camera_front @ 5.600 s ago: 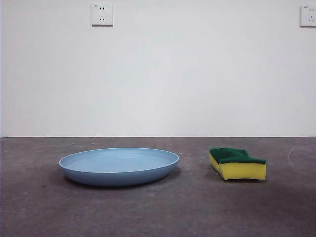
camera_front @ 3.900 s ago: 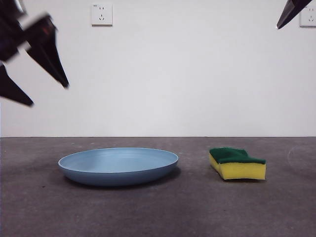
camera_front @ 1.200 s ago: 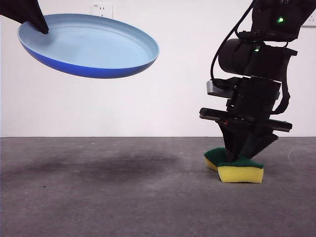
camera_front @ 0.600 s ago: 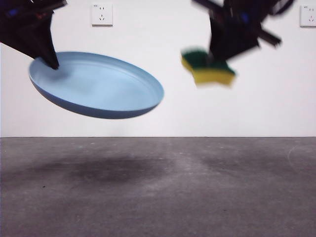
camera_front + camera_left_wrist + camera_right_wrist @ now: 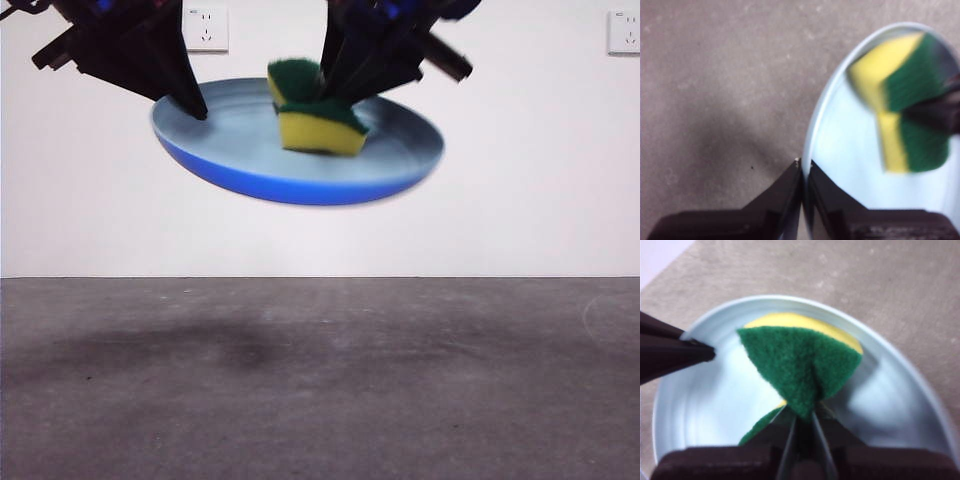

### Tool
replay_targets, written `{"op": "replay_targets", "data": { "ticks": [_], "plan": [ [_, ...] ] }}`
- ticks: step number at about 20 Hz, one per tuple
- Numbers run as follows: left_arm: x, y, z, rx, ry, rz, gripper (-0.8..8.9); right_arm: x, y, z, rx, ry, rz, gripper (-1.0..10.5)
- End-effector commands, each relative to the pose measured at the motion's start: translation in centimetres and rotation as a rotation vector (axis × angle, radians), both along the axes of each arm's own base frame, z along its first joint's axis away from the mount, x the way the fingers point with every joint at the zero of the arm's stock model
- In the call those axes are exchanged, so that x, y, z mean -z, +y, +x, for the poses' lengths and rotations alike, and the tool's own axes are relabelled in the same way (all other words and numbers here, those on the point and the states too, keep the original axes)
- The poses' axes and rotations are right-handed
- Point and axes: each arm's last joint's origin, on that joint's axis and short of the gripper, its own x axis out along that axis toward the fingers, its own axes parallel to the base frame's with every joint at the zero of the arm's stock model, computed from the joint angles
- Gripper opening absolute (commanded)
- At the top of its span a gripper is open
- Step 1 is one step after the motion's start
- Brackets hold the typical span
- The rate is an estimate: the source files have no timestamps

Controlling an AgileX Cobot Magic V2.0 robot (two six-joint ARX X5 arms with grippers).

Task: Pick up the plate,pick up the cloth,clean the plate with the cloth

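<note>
Sponge on the plate, both held above the table

My right gripper (image 5: pixel 802 425) pinches the one sponge (image 5: pixel 312 110) over the single light-blue plate (image 5: pixel 300 160), yellow face down toward its bowl. My left gripper (image 5: pixel 804 167) clamps the plate's rim, holding it tilted well above the grey table (image 5: pixel 320 400). Both arms reach down from above the plate.

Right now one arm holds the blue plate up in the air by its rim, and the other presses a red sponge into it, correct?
Not quite: the sponge is yellow foam with a dark green scouring face, not red, as the right wrist view shows. The rest holds: the left gripper pinches the plate by its rim in the air, and the right gripper holds the sponge over it.
</note>
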Motion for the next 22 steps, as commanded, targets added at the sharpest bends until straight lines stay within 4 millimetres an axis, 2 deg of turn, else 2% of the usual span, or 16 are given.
{"op": "replay_targets", "data": {
  "ticks": [1,3,5,8,10,12,16,19,22],
  "plan": [
    [-0.4,-0.2,0.1,-0.007,-0.019,-0.06,-0.06,1.5,1.8,-0.8,-0.053,0.048,-0.031,-0.2],
    [-0.5,-0.3,0.2,-0.009,-0.032,-0.068,-0.06,2.3,2.9,-2.1,-0.108,0.073,-0.099,-0.2],
    [-0.5,-0.2,0.3,-0.012,-0.037,-0.069,-0.06,3.3,2.7,-3.4,-0.089,0.109,-0.259,-0.2],
    [-0.5,-0.2,0.2,-0.006,-0.032,-0.071,-0.07,4.0,1.0,-4.0,0.103,0.046,-0.569,-0.2],
    [-0.4,-0.3,0.1,0.02,-0.015,-0.081,-0.07,3.1,-0.1,-3.4,0.264,-0.08,-0.647,-0.2],
    [-0.4,-0.4,0.0,0.036,-0.002,-0.088,-0.07,2.3,-0.4,-2.7,0.317,-0.156,-0.633,-0.2],
    [-0.2,-0.3,0.0,0.037,0.013,-0.081,-0.07,0.7,0.0,-0.9,0.302,-0.234,-0.411,-0.2],
    [-0.2,-0.4,-0.1,0.052,0.022,-0.089,-0.07,0.2,0.4,0.0,0.214,-0.227,-0.245,-0.2],
    [-0.4,-0.4,0.0,0.048,0.021,-0.115,-0.07,0.6,1.3,0.2,0.128,-0.165,-0.128,-0.2]
  ]
}}
